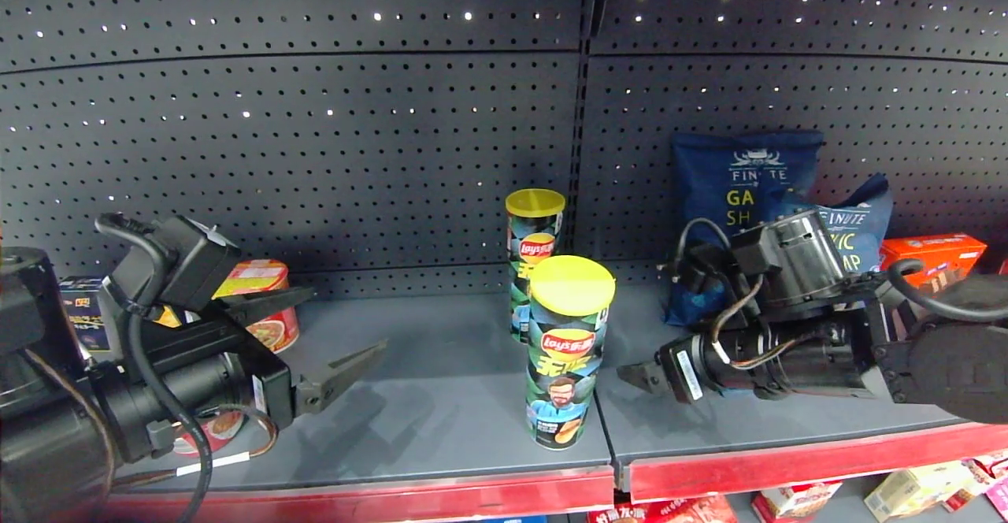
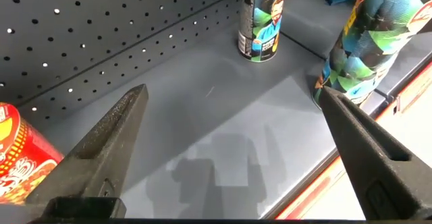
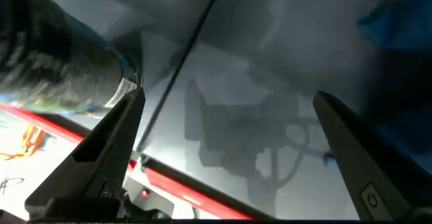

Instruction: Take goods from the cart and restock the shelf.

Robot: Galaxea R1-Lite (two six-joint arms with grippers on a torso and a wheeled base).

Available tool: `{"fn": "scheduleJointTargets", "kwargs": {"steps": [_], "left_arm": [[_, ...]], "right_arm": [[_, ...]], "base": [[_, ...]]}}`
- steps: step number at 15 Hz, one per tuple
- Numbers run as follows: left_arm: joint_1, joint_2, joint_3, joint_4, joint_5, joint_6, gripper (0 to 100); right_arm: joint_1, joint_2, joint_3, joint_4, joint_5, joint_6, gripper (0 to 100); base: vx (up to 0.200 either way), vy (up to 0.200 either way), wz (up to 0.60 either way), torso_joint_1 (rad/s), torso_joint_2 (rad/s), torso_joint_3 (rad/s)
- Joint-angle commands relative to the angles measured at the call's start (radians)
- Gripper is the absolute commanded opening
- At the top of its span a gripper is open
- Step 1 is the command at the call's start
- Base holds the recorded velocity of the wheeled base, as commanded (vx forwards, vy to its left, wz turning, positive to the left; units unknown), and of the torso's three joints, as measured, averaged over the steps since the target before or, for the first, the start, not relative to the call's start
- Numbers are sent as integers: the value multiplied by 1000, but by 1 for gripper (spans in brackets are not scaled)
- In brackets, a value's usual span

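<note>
Both the left pincer (image 1: 348,317) and the right pincer (image 3: 226,99) are spread wide and hold nothing, and the tall front can (image 1: 568,350) stands upright between them near the front edge of the shelf (image 1: 441,405), so I think a careless sideways swing of either arm can tip it off.

Shelf (image 1: 441,397) looks like matt grey painted metal, perforated back panel (image 1: 315,137) too. Front chip can (image 1: 565,365) has a glossy printed wrap and a smooth yellow plastic lid (image 1: 572,284). Tall blue bag (image 1: 740,176) looks fairly matt.

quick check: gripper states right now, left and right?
Left gripper: open, holding nothing.
Right gripper: open, holding nothing.
</note>
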Motion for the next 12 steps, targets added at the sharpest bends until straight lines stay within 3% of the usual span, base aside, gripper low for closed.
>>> {"fn": "scheduleJointTargets", "kwargs": {"steps": [1,12], "left_arm": [[-1,4,1,-1,0,0,100],[3,4,7,-1,0,0,100]], "right_arm": [[11,38,-19,0,1,-1,100],[55,82,-63,0,1,1,100]], "base": [[0,0,0,0,0,0],[0,0,0,0,0,0]]}}
